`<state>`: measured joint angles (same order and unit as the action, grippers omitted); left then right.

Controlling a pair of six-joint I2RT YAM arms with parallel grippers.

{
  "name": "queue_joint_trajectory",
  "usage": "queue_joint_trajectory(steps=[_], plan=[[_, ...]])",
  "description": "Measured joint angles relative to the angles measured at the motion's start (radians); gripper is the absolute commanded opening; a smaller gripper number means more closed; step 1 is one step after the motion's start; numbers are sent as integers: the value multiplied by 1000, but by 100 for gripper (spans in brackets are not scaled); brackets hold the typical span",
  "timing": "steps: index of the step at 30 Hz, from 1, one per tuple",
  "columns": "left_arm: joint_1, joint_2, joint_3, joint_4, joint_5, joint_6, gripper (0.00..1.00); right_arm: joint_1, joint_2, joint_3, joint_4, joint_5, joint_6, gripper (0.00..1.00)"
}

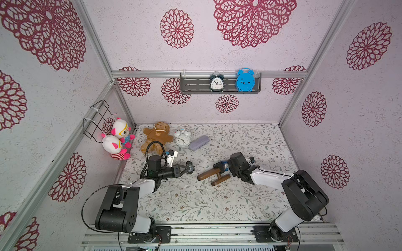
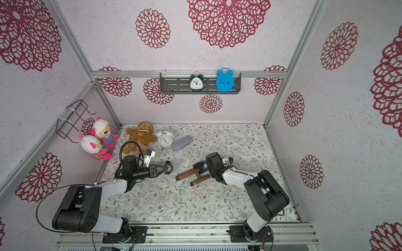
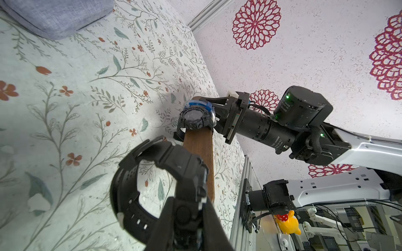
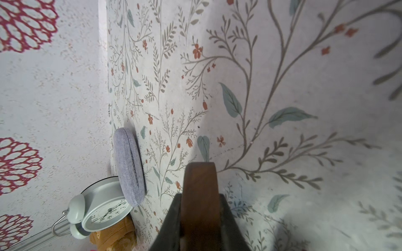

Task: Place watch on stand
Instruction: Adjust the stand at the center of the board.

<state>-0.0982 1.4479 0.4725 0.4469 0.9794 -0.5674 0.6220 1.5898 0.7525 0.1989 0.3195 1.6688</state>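
— Where's the watch (image 1: 191,167)?
— Clamped tight in my left gripper (image 1: 186,169). The stand (image 1: 208,173) lies at its three o'clock, apart; my right gripper (image 1: 219,167) is closed on its bar end.
— Any writing?
— Only the alarm clock (image 4: 106,208) numerals; the watch lettering is too small.

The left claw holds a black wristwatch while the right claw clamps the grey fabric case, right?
Not quite: the right gripper clamps the brown wooden stand, as the right wrist view shows; the grey fabric case lies apart. The left gripper does hold the black wristwatch.
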Motion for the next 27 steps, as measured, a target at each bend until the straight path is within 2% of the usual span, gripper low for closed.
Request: queue_joint_trajectory(steps=[8, 12, 21, 27], plan=[[1, -15, 0, -8, -6, 3, 10, 57, -30, -109, 231, 155, -58, 0], [1, -16, 0, -14, -9, 7, 10, 88, -20, -183, 469, 252, -147, 0], [1, -18, 0, -26, -23, 18, 9, 133, 273, -247, 1162, 344, -234, 0], [5, -55, 0, -49, -25, 22, 9, 161, 372, -243, 1360, 373, -287, 0]])
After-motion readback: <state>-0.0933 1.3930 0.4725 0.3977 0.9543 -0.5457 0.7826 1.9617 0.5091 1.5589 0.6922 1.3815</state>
